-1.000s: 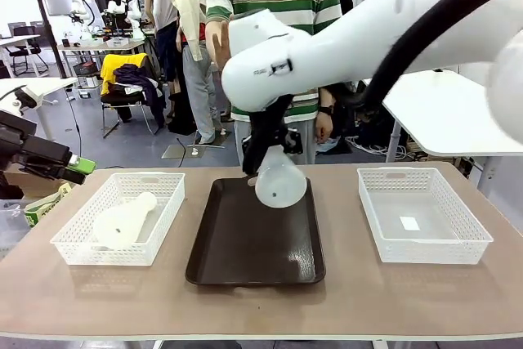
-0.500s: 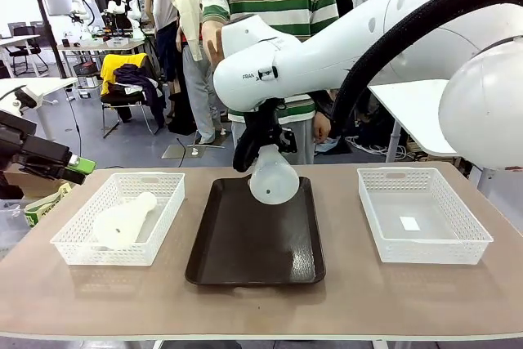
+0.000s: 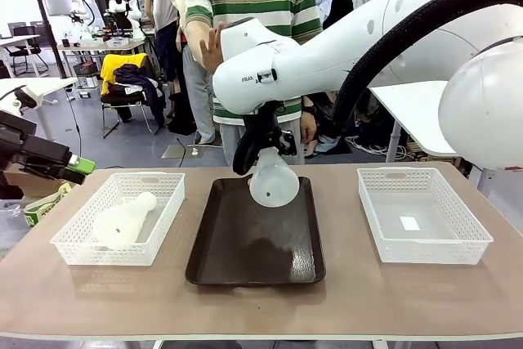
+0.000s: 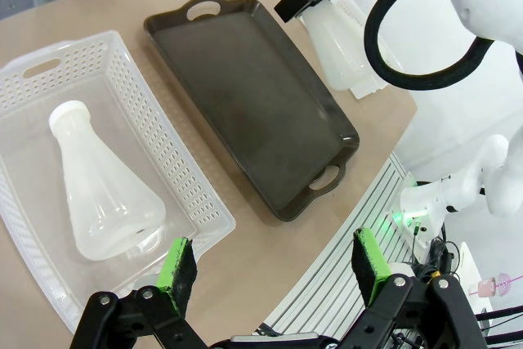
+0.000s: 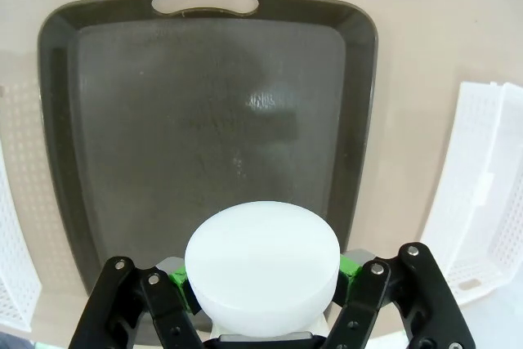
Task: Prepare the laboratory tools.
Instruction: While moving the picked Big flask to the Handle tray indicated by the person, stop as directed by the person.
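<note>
— Two flasks to ready. How does the right gripper [image 3: 261, 155] stand?
— Clamped tight on the neck of one flask [image 3: 274, 184], green pads [image 5: 346, 266] pressing either side, wide base tipped down and toward the robot. The flask hangs above the 12 o'clock end of the dark tray [image 3: 245, 263], clear of it as far as the front view tells.
— And the left gripper [image 4: 272, 266]?
— Jaws spread wide, nothing between them, hovering off the table's [image 3: 343, 300] 9 o'clock edge.
— The other one?
— The second flask [image 3: 122, 220] lies on its side in the white basket [image 3: 82, 252] at 9 o'clock, neck toward 1 o'clock, untouched. The matching basket [image 3: 425, 255] at 3 o'clock holds just a small white slip. A person in a striped top stands at 12 o'clock, one hand [image 3: 211, 45] raised.
— So the tally?
— By my reading, halfway at best: one flask is lifted but not set down and one waits in its basket. Nothing stands on the tray.
</note>
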